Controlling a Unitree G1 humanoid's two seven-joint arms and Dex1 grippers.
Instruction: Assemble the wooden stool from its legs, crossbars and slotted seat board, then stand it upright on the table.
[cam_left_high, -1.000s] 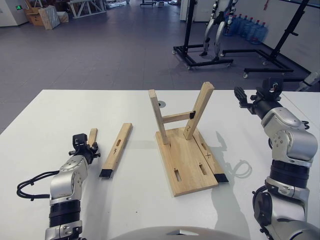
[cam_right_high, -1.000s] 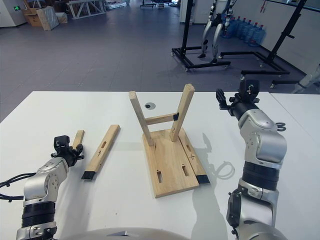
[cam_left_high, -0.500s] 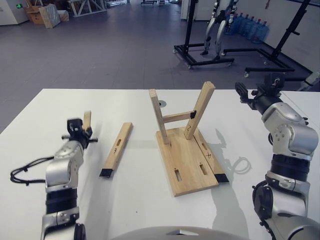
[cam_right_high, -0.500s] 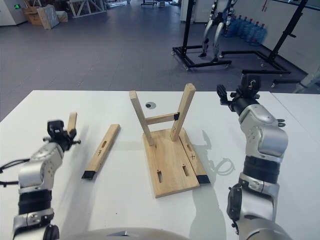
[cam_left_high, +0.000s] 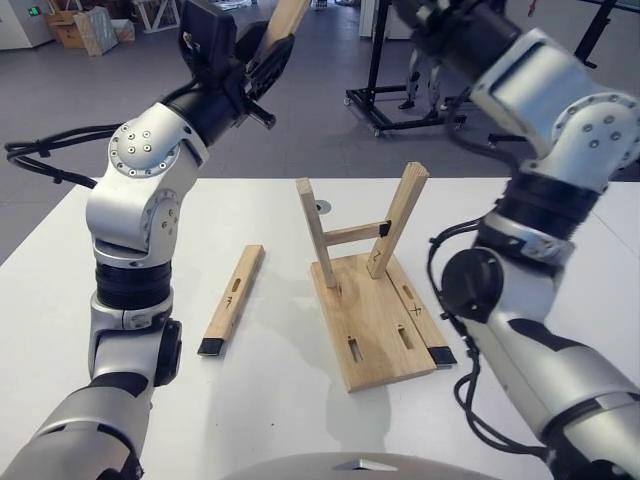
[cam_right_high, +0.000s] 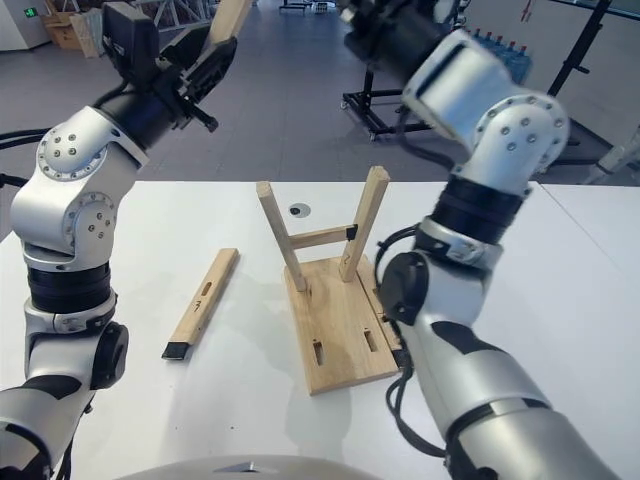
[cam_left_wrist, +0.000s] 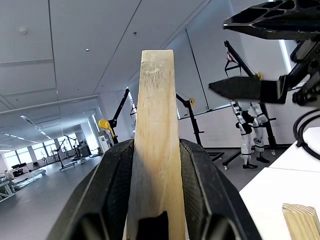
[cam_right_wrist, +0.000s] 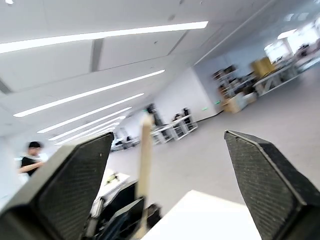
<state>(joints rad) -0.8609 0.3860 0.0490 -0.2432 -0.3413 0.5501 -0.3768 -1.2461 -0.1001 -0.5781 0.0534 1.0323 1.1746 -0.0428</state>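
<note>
White bench (cam_left_high: 60, 260) holds the seat board (cam_left_high: 375, 325) with two legs (cam_left_high: 318, 232) fitted. Left end effector (cam_left_high: 262, 50) clamps a crossbar (cam_left_wrist: 157, 125) aloft; right end effector (cam_right_wrist: 167, 145) gapes empty at its 3 o'clock, probably awaiting handover.

seat board (cam_left_high: 372, 335) on table (cam_left_high: 70, 260), leg (cam_left_high: 232, 298) leftward

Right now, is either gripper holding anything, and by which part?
The left gripper clamps a wooden bar near one end, the rest sticking out past its jaws. The right gripper is open, holding nothing.
</note>
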